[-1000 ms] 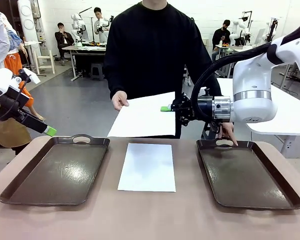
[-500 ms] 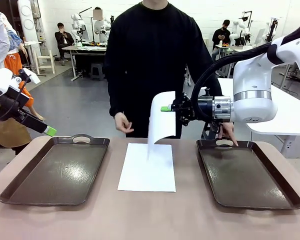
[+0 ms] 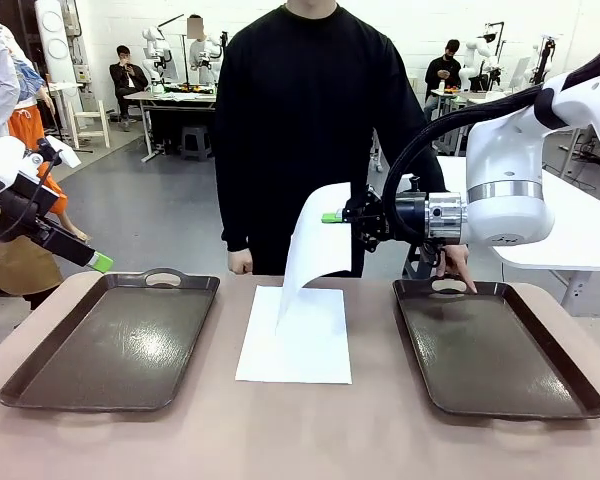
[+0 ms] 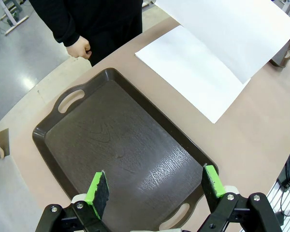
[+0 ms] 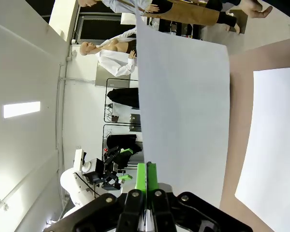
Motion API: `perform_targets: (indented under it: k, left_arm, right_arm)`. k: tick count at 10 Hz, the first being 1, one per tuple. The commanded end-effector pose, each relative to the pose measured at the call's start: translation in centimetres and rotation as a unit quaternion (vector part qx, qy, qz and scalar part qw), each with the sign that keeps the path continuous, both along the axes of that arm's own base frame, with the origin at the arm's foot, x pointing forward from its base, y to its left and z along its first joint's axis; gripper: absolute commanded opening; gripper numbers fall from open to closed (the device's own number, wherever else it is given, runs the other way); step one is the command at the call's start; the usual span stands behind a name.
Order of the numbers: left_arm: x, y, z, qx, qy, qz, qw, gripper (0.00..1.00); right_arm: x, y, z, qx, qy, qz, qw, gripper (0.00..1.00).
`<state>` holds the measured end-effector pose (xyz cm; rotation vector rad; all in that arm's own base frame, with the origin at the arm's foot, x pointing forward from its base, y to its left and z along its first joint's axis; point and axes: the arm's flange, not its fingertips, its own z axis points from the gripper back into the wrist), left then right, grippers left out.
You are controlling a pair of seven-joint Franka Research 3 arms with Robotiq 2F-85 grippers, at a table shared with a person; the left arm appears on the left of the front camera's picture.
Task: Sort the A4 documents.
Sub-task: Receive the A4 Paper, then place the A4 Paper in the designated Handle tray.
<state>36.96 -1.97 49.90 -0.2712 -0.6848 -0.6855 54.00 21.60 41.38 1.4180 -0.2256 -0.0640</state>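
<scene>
White paper, lifted: held A4 document (image 3: 318,240) hangs curved over the middle of the bench (image 3: 300,440). Its lower corner drops over the middle of the sheet below; contact cannot be told.
White paper, lying: flat A4 document (image 3: 294,335) at mid-bench between the two trays, long sides running from the near edge to the far edge.
Right gripper (image 5: 146,176): clenched on one edge of the held A4 document, green pads pressed together, fingers level, above the bench's far edge.
Left gripper (image 4: 154,182): released, jaws wide with nothing between them, above the bench's left edge, over the left-end tray (image 3: 110,340).
Trays: dark brown, handled, flat on the bench; right-end tray (image 3: 495,345) near the right edge.
Person: one hand (image 3: 458,268) on the right-end tray's far handle; other hand (image 3: 240,262) loosely closed at the bench's far edge.
</scene>
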Motion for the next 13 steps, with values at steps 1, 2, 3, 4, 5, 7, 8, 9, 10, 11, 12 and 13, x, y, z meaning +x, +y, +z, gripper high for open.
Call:
perform_targets:
  k: [1, 2, 3, 4, 5, 7, 8, 9, 10, 11, 12, 13]
  left_arm:
    - [0.12, 0.10, -0.16, -0.007, 0.001, -0.001, 1.000, 1.00]
    - [0.12, 0.10, -0.16, -0.007, 0.001, -0.001, 1.000, 1.00]
    - [0.12, 0.10, -0.16, -0.007, 0.001, -0.001, 1.000, 1.00]
    - [0.12, 0.10, -0.16, -0.007, 0.001, -0.001, 1.000, 1.00]
    - [0.12, 0.10, -0.16, -0.007, 0.001, -0.001, 1.000, 1.00]
    - [0.12, 0.10, -0.16, -0.007, 0.001, -0.001, 1.000, 1.00]
    - [0.12, 0.10, -0.16, -0.007, 0.001, -0.001, 1.000, 1.00]
    - [0.12, 0.10, -0.16, -0.007, 0.001, -0.001, 1.000, 1.00]
    - [0.12, 0.10, -0.16, -0.007, 0.001, -0.001, 1.000, 1.00]
    - [0.12, 0.10, -0.16, -0.007, 0.001, -0.001, 1.000, 1.00]
    - [0.12, 0.10, -0.16, -0.007, 0.001, -0.001, 1.000, 1.00]
    - [0.12, 0.10, -0.16, -0.007, 0.001, -0.001, 1.000, 1.00]
  right_arm:
    - [-0.05, 0.00, -0.14, -0.002, 0.002, -0.002, 1.000, 0.00]
    - [-0.05, 0.00, -0.14, -0.002, 0.002, -0.002, 1.000, 0.00]
    - [-0.05, 0.00, -0.14, -0.002, 0.002, -0.002, 1.000, 0.00]
    - [-0.05, 0.00, -0.14, -0.002, 0.002, -0.002, 1.000, 0.00]
    - [-0.05, 0.00, -0.14, -0.002, 0.002, -0.002, 1.000, 0.00]
    - [-0.05, 0.00, -0.14, -0.002, 0.002, -0.002, 1.000, 0.00]
    - [-0.05, 0.00, -0.14, -0.002, 0.002, -0.002, 1.000, 0.00]
    - [-0.05, 0.00, -0.14, -0.002, 0.002, -0.002, 1.000, 0.00]
    - [-0.05, 0.00, -0.14, -0.002, 0.002, -0.002, 1.000, 0.00]
    - [-0.05, 0.00, -0.14, -0.002, 0.002, -0.002, 1.000, 0.00]
    - [-0.05, 0.00, -0.14, -0.002, 0.002, -0.002, 1.000, 0.00]
    - [-0.05, 0.00, -0.14, -0.002, 0.002, -0.002, 1.000, 0.00]
